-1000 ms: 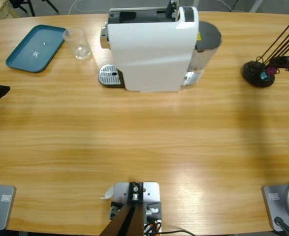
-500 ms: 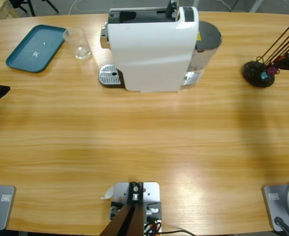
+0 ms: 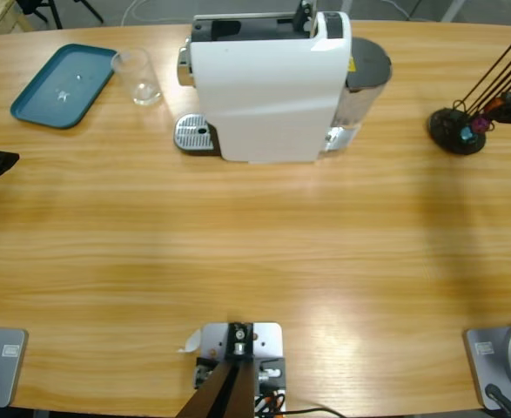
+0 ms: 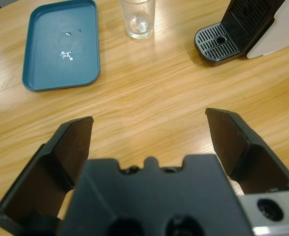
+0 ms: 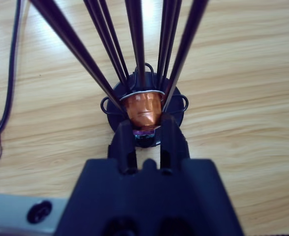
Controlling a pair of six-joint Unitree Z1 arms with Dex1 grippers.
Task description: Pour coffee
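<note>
I'm looking at one long wooden table (image 3: 255,261), and the biggest thing on it is a single white capsule coffee machine (image 3: 268,83) at the far middle, with its round perforated drip tray (image 3: 194,133) sticking out on its left. One teal tray (image 3: 63,84) lies flat at the far left, with a few pale specks on it. One clear tumbler (image 3: 137,77) stands upright between the teal tray and the machine, close to the tray's edge. I can only make out droplets in its base from the left wrist view, so I can't confirm any coffee in it.

My left gripper (image 4: 149,130) has its jaws spread wide with nothing between them. It hangs above bare wood and looks toward the tumbler and drip tray. From above, only its black tip shows at the left edge, well apart from everything.

One black wire capsule rack (image 3: 457,131) sits at the far right, its thin rods fanning upward. My right gripper (image 5: 147,132) has its fingers (image 5: 125,142) drawn close, with only a narrow gap between them. They sit at the lower rim of one copper-coloured capsule (image 5: 143,110) resting in the rack's ring. I can't tell whether they are actually pinching it. From above, that arm barely shows at the right edge beside the rack.
</note>
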